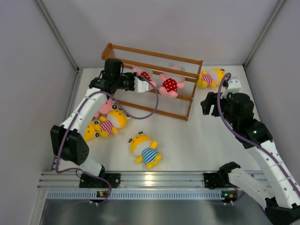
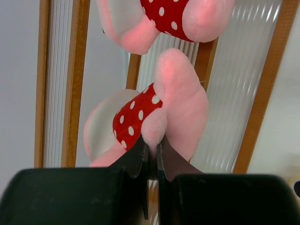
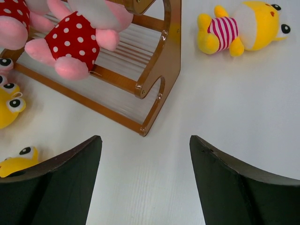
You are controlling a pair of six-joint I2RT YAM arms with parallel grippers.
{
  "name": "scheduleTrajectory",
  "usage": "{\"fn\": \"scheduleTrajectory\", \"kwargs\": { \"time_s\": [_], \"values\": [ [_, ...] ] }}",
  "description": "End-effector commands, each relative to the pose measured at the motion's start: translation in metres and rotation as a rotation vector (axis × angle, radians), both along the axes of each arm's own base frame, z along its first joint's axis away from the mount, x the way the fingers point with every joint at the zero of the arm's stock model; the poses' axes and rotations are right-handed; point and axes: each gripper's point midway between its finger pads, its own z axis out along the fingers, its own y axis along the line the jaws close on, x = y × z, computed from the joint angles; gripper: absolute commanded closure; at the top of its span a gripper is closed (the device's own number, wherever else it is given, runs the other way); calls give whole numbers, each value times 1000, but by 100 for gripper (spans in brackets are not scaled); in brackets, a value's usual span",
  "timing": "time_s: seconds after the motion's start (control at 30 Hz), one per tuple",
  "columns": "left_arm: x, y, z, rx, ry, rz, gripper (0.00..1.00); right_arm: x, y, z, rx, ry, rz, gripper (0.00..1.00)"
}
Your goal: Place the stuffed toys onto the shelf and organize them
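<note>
Left gripper was pinched shut on a limb of the pink toy, up against the shelf rods. Right gripper was wide, empty. Plush looked light and squashy. A limb grip lets it dangle, so torso is probably steadier.

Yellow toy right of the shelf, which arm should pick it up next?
Right, probably. The right gripper is open and empty near the yellow toy; the left gripper is shut on a pink toy at the shelf.
</note>
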Motion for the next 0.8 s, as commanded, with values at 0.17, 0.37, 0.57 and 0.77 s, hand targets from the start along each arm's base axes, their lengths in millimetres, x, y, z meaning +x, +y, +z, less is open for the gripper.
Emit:
{"fn": "scheduleTrajectory", "kwargs": {
  "time_s": [0.17,0.37,0.57,0.77],
  "values": [
    [6,2,-2,-44,8,-27,100,10,11,20,23,-81,31,23],
    [11,18,-14,-25,29,21,59,10,13,16,25,-70,44,22],
    [13,24,-1,-47,35,81,44,9,16,15,30,-63,56,22],
    [2,26,7,-112,104,141,34,5,15,14,31,-59,63,22]
  ]
}}
